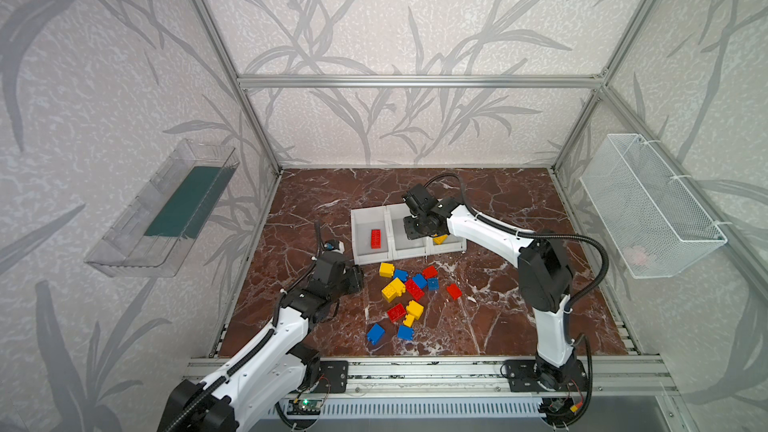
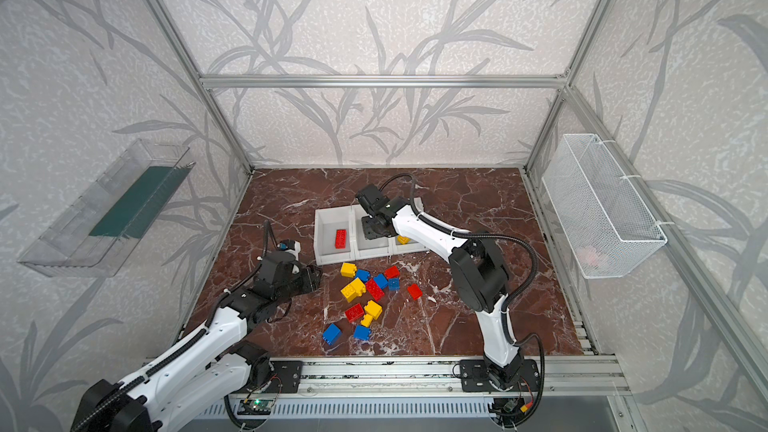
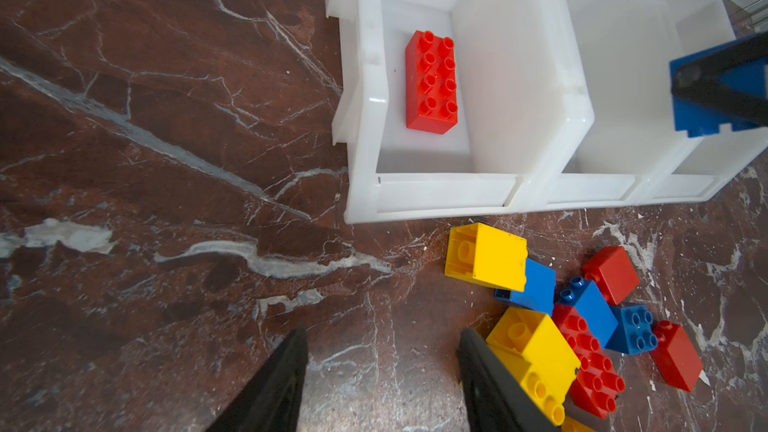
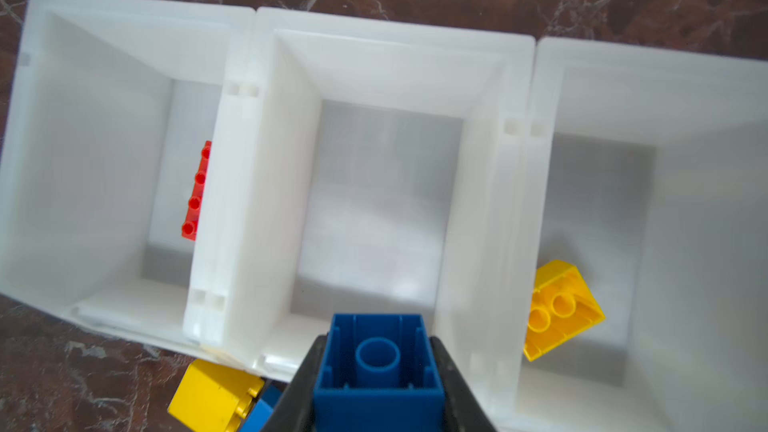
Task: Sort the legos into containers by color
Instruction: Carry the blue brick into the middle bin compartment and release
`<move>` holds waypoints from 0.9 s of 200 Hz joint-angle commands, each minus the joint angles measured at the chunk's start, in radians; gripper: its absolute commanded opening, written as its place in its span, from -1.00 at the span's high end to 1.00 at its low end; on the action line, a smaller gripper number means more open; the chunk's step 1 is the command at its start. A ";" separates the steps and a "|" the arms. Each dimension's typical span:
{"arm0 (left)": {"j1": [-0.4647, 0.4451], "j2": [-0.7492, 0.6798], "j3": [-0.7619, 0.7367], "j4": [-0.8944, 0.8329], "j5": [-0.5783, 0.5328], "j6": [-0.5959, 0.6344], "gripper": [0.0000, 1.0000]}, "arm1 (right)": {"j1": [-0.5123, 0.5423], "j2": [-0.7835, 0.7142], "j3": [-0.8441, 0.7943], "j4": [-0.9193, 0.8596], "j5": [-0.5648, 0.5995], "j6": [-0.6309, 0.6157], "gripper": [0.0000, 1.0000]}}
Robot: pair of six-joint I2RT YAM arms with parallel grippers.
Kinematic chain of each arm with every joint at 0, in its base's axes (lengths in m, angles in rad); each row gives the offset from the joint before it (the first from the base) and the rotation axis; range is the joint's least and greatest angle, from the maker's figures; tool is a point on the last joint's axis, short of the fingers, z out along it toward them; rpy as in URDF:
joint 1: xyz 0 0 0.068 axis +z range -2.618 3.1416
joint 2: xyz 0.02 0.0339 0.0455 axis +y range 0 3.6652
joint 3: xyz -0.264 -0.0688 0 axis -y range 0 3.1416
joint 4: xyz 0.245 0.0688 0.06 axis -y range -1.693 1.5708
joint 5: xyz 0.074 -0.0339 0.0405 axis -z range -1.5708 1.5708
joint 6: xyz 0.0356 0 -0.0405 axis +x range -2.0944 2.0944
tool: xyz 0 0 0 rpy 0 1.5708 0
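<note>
The right end effector (image 4: 376,351) clenches the blue brick (image 4: 376,367) by its flat sides above the middle bin (image 4: 478,201). The brick should be light, rigid and slick. The left end effector (image 3: 382,367) hangs released and empty.

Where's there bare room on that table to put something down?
Bare marble lies left of the bins, behind them up to the back wall, and right of the brick pile. Crowded: in front of the bins, where the pile sits.
</note>
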 commanded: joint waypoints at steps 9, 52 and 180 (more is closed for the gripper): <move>-0.010 -0.006 -0.013 -0.007 0.007 -0.009 -0.22 | -0.004 0.003 0.043 -0.050 -0.028 -0.028 -0.23; -0.029 -0.007 -0.013 -0.001 0.031 -0.004 -0.22 | -0.004 -0.057 0.013 -0.047 -0.037 -0.026 -0.41; -0.151 0.115 0.037 0.015 0.111 0.068 -0.27 | -0.002 -0.665 -0.715 0.043 -0.031 0.115 -0.45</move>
